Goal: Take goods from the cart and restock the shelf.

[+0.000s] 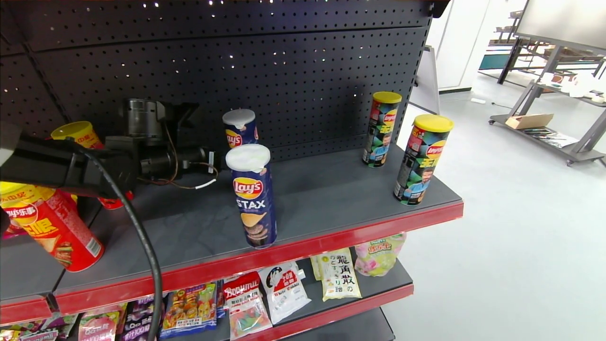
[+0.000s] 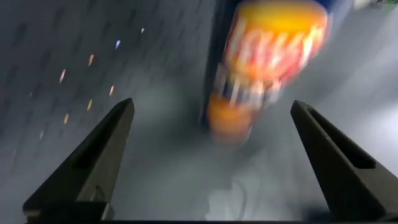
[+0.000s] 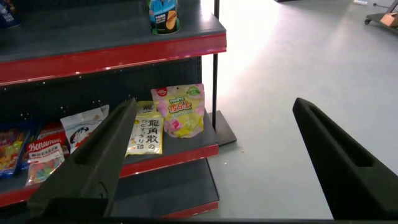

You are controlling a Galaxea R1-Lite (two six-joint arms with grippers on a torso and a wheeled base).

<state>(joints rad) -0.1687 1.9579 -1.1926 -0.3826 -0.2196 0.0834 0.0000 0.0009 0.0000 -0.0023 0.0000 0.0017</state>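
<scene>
The upper shelf (image 1: 331, 189), dark grey with a red front edge, carries six cans.

- **Blue cans:** The front blue can (image 1: 252, 199) stands upright near the front edge at mid-shelf. The rear blue can (image 1: 240, 129) stands upright behind it, close to the perforated back panel (image 1: 284, 71). Both have white lids.
- **Yellow-lidded cans:** The rear yellow-lidded can (image 1: 381, 130) stands upright near the back panel toward the right end. The front yellow-lidded can (image 1: 423, 161) stands upright at the front right corner. Both are well apart from the blue pair.
- **Red cans:** The front red can (image 1: 49, 222) stands upright near the front edge at the left end. The second red can (image 1: 83, 135) sits further back, partly hidden by the left arm (image 1: 71, 166).

The left arm lies across the left half of the shelf, with its wrist end just beside the two blue cans. In the head view the front blue can stands in the way of its fingertips. The left wrist view shows the left gripper (image 2: 211, 106) with fingers spread wide and nothing held. A blurred blue can (image 2: 267, 62) lies beyond them; which of the two it is cannot be determined.

The right gripper (image 3: 214, 102) is also spread wide and empty. It faces the right end of the lower shelf (image 3: 168, 158) and the grey floor (image 3: 280, 74) beside it.

Snack bags (image 1: 284, 291) line the lower shelf. A wheeled rack (image 1: 577, 152) carrying a cardboard box (image 1: 529, 121) stands well off to the right.
</scene>
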